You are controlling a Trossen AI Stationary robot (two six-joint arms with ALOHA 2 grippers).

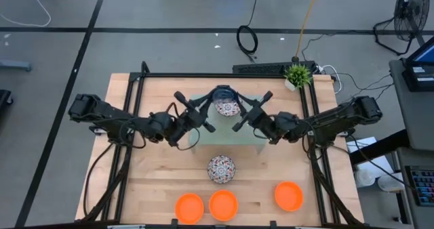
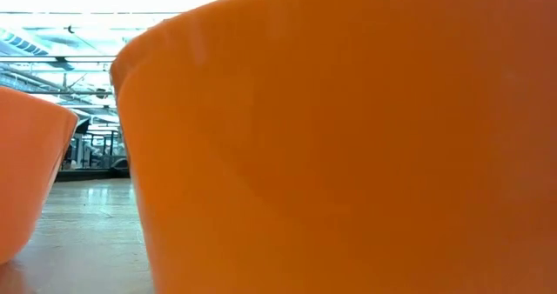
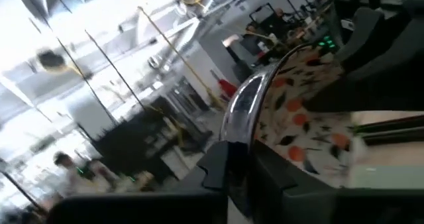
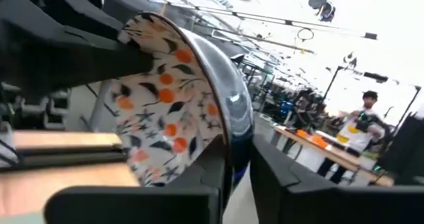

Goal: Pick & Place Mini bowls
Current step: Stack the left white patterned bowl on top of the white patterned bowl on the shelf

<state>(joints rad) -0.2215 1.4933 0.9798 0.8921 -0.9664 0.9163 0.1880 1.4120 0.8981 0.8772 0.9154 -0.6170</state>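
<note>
The table [image 1: 163, 175] is pale wood with a visible grain and a matt finish, framed by dark metal rails [image 1: 203, 75]. Three orange bowls [image 1: 223, 204] near its front edge look like smooth plastic with a soft sheen; in the low view the nearest one's wall [image 2: 348, 155] is even and unmarked. The patterned bowl [image 1: 222, 169] standing alone on the wood, and the one at the rack [image 1: 226, 108], look glazed and glossy. In the right wrist view the held patterned bowl's rim [image 4: 232, 111] shines with bright reflections. The rack [image 1: 251, 144] is pale green and matt. Both arms are dark, matt and plastic-looking.
</note>
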